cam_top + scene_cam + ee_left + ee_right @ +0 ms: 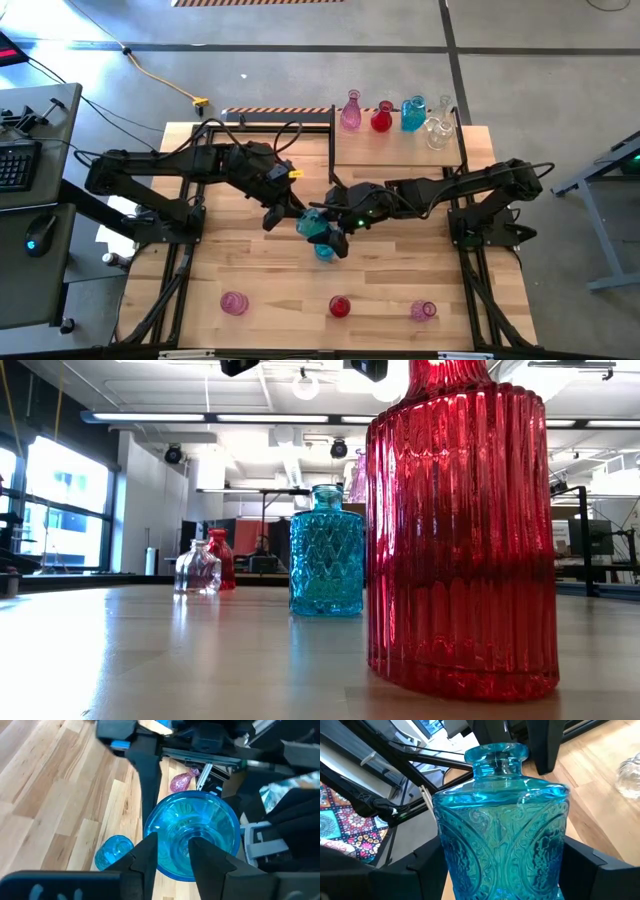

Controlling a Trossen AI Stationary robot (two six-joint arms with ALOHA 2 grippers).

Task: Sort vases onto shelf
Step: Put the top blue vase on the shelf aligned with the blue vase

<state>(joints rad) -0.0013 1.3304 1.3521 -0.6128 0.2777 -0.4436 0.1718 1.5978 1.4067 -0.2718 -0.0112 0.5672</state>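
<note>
A turquoise embossed glass vase (312,224) hangs above the table's middle, between both grippers. My left gripper (283,213) reaches it from the table's left and is part open at its top. My right gripper (333,236) comes from the right and is shut on its body. A second turquoise bottle (325,252) stands on its base on the table just below them, also visible in the low view (327,550). The pale shelf (400,150) at the far right carries pink, red, turquoise and clear vases. My left gripper (174,847) comes at the vase from above, its fingers (150,852) close together over the vase's mouth and neck (182,832). The fingers themselves hide whether they touch it. My right gripper (502,870) has the vase's wide body (500,845) pinched between its two fingers (427,870), one on each side wall. The vase is tilted in the hold, lifted clear of the table.
Near the table's front edge stand a pink vase (233,303), a red vase (340,306) and another pink one (423,311). The red one fills the low view's right (460,530). Bare planks lie left of the grippers.
</note>
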